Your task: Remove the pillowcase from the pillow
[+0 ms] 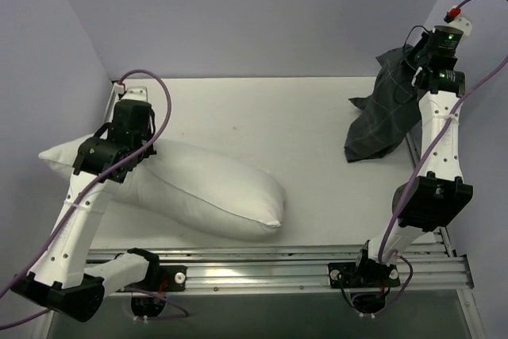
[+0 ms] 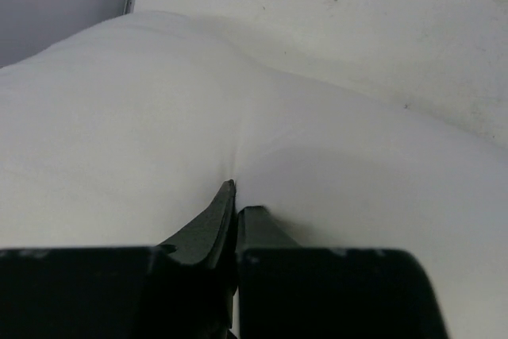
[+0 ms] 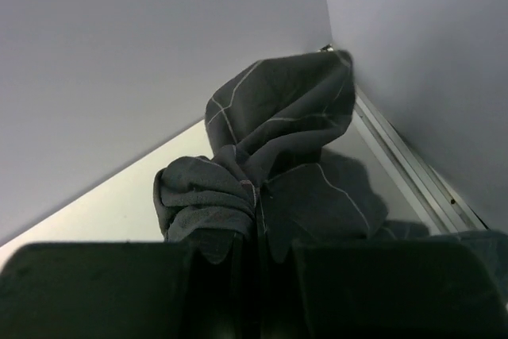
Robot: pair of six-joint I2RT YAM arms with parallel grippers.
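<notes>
Near left, our left end effector pinches a fold of the pillow, held up bare over the counter. At the far right corner, our right end effector grips the bunched pillowcase, well apart.

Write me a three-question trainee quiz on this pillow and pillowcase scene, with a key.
1. True or false: the pillowcase covers the pillow.
2. The right tool is shut on: A) the pillow, B) the pillowcase, C) nothing.
3. Fill in: the left tool pinches the ____.
Key: 1 false, they are fully apart; 2 B; 3 pillow.
</notes>
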